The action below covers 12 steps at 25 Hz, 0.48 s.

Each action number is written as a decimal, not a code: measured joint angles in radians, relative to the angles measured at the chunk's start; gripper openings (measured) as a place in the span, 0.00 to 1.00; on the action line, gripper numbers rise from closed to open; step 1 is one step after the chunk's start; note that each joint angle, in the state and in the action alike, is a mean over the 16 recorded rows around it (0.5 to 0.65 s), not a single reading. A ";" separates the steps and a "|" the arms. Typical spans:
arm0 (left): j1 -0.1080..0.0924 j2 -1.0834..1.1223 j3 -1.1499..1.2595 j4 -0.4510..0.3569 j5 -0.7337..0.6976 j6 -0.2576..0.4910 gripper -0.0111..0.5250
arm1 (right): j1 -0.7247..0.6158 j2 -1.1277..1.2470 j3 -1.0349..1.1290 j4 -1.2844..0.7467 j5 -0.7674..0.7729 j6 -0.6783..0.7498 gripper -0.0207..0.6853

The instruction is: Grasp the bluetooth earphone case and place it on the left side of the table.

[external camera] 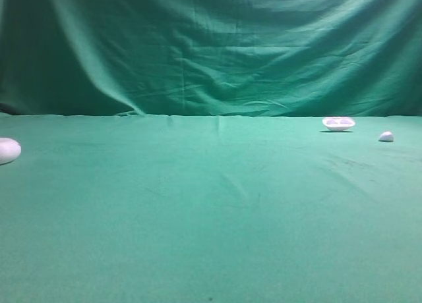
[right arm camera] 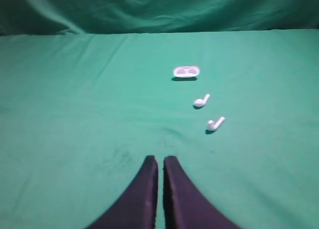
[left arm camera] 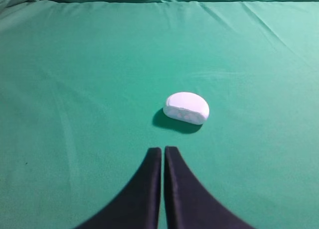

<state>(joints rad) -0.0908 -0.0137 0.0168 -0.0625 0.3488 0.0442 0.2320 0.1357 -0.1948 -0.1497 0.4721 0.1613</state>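
Both end effectors — left (left arm camera: 162, 152), right (right arm camera: 160, 160) (closed) — hover low.

left tool (left arm camera: 163, 152) and right tool (right arm camera: 160, 162) both closed, empty.

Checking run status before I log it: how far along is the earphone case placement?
Looks done: the bluetooth earphone case lies at the far left edge of the table, free of both arms. In hand: nothing; the left gripper and right gripper are shut and empty. Left: nothing apparent. The open tray and two earbuds sit right.
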 joint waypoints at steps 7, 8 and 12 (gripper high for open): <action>0.000 0.000 0.000 0.000 0.000 0.000 0.02 | -0.130 -0.122 0.162 -0.001 -0.071 0.000 0.03; 0.000 0.000 0.000 0.000 0.000 0.000 0.02 | -0.140 -0.130 0.175 -0.001 -0.075 0.000 0.03; 0.000 0.000 0.000 0.000 0.000 0.000 0.02 | -0.159 -0.146 0.209 0.000 -0.088 0.003 0.03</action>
<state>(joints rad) -0.0908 -0.0137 0.0168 -0.0625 0.3488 0.0442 0.0734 -0.0106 0.0140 -0.1496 0.3840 0.1642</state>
